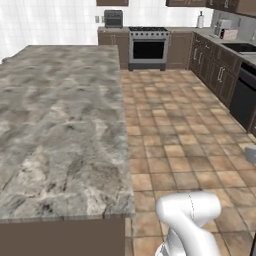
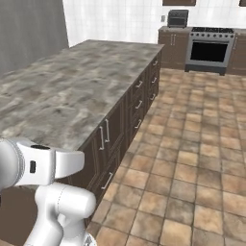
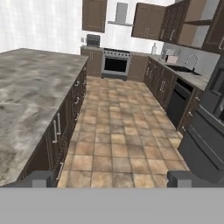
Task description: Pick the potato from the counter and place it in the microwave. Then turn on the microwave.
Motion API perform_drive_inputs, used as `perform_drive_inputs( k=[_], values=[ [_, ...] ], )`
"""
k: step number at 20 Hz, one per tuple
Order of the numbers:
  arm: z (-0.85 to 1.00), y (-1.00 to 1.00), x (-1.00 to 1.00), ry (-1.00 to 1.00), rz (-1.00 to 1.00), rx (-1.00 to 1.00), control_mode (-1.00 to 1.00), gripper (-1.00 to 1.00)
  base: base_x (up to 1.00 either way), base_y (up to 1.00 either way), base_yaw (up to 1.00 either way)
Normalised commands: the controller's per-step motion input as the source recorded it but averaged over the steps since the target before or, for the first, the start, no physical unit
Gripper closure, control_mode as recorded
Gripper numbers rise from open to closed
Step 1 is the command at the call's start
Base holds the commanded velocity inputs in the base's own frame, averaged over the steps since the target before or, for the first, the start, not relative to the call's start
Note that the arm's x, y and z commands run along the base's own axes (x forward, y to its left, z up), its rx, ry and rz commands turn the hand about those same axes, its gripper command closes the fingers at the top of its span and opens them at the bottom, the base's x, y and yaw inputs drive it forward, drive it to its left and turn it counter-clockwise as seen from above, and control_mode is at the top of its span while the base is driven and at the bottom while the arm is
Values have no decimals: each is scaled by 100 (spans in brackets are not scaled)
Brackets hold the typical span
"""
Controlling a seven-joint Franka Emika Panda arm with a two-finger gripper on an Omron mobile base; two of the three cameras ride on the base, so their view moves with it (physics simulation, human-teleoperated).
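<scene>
Approach is the step in hand: the gripper (image 3: 112, 178) hangs wide open and empty over the tiled floor (image 3: 127, 140), so next the base must reach the sink-side counter (image 3: 186, 75) and find the potato.

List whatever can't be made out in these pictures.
- Sink, left base view: cut off by the right edge.
- Small things beside the tap, hand view: too small to identify.
- Dark appliance, hand view: cut off by the right edge.
- Island, right base view: near corner covered by the arm.
</scene>
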Motion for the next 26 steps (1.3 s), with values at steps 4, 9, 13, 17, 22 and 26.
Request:
perform_drive_inputs(
  k=[4, 9, 13, 17, 22, 26],
  values=[
    [0, 0, 0, 0, 0, 0, 100, -100, 42, -30, -25],
    [0, 0, 0, 0, 0, 0, 100, -100, 21, -43, -29],
    [0, 0, 0, 0, 0, 0, 100, -100, 0, -50, -12],
    [0, 0, 0, 0, 0, 0, 100, -100, 0, -58, -2],
    [0, 0, 0, 0, 0, 0, 100, -100, 0, -64, -1],
    [0, 0, 0, 0, 0, 0, 100, -100, 27, -18, -8]
  ],
)
